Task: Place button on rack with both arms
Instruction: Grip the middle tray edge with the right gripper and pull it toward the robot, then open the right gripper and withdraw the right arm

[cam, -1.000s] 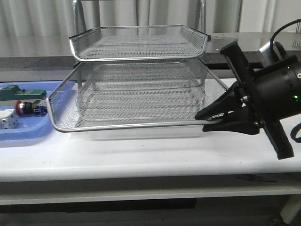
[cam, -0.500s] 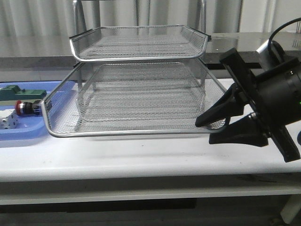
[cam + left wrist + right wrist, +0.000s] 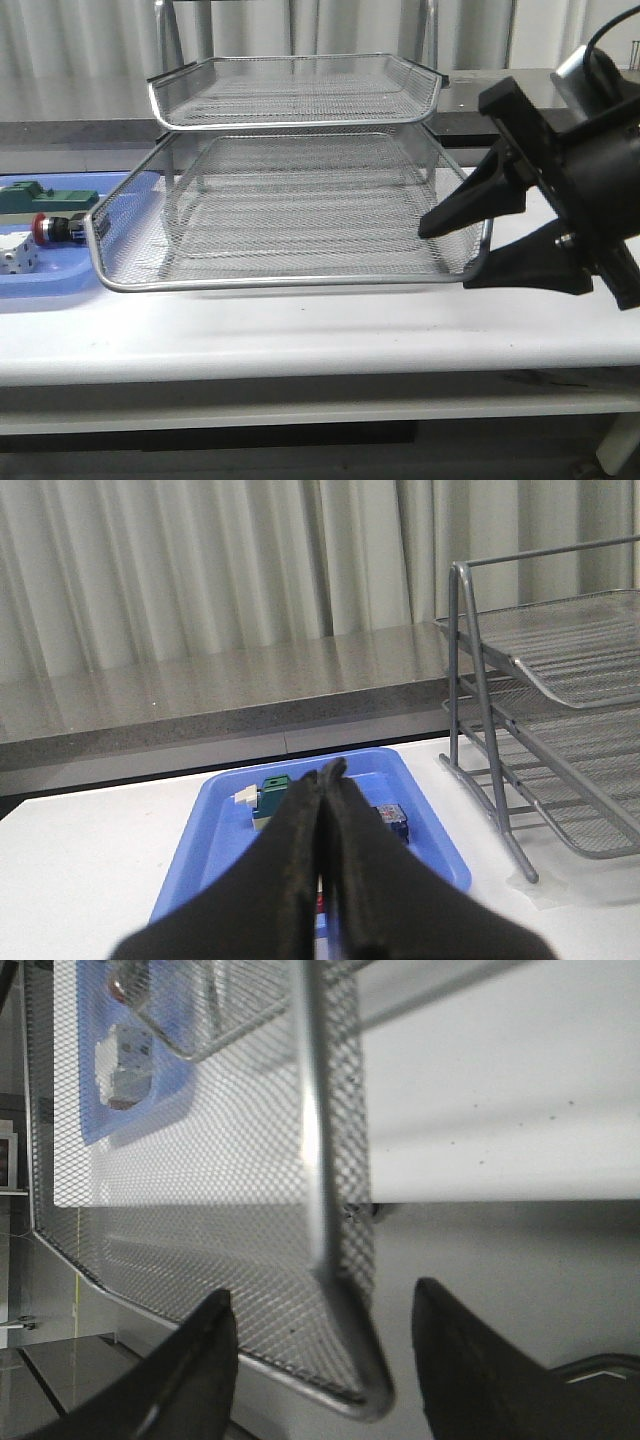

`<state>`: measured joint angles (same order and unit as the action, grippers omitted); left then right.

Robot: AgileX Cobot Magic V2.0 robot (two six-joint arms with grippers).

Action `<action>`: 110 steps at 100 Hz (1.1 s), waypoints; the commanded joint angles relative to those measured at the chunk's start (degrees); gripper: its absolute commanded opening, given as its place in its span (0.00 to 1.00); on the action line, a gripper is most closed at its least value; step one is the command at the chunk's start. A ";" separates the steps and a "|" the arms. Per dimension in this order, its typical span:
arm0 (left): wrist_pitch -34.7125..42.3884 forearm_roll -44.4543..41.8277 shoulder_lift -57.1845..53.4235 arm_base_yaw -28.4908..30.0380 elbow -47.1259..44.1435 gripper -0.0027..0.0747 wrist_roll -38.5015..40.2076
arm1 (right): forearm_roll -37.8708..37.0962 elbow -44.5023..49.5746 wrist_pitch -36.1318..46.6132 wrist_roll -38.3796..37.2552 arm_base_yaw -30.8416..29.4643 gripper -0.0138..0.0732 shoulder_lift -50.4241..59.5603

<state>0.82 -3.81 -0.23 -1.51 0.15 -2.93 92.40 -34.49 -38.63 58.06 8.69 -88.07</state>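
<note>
Front view | white table [image 3: 300, 330] spans lower frame, pale curtain [image 3: 90, 50] behind | rack [image 3: 290, 215] centre | right gripper [image 3: 470, 250] spread wide at rack's corner | left gripper [image 3: 325, 780] pressed closed, empty.

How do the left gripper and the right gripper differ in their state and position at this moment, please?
The left gripper has its fingers pressed together, while the right gripper is spread wide. The left gripper is held level short of the blue tray, holding nothing, while the right gripper straddles the front right corner of the rack's pulled-out tier, without clamping it. Both are black, two-fingered and empty.
</note>
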 commanded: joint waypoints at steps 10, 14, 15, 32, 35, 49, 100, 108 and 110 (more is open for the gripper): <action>4.71 0.29 -1.82 -0.09 -3.16 0.01 0.66 | -1.49 -0.61 -2.53 -0.55 0.00 0.64 6.58; 4.71 0.29 -1.82 -0.09 -3.16 0.01 0.66 | -2.85 -0.55 -2.47 -1.83 0.00 0.64 7.33; 4.71 0.29 -1.82 -0.09 -3.16 0.01 0.66 | -3.46 -0.55 -2.47 -2.13 0.00 0.64 7.44; 4.71 0.29 -1.82 -0.09 -3.16 0.01 0.66 | -14.18 -0.54 -1.49 -9.15 0.00 0.64 10.24; 4.71 0.29 -1.82 -0.09 -3.16 0.01 0.66 | -15.52 -0.54 -1.09 -9.94 0.00 0.64 10.74; 4.71 0.29 -1.82 -0.09 -3.16 0.01 0.66 | -25.02 -0.54 0.77 -14.48 0.00 0.64 14.07; 4.71 0.29 -1.82 -0.09 -3.16 0.01 0.66 | -68.78 -3.31 0.04 -43.56 -0.03 0.63 31.68; 4.71 0.29 -1.82 -0.09 -3.16 0.01 0.66 | -76.15 -4.55 -1.77 -48.56 -0.03 0.63 35.09; 4.71 0.29 -1.82 -0.09 -3.16 0.01 0.66 | -77.96 -4.84 -2.06 -49.92 -0.03 0.63 36.01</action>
<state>0.82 -3.81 -0.23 -1.51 0.15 -2.93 22.43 -36.27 -40.22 13.98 8.69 -56.42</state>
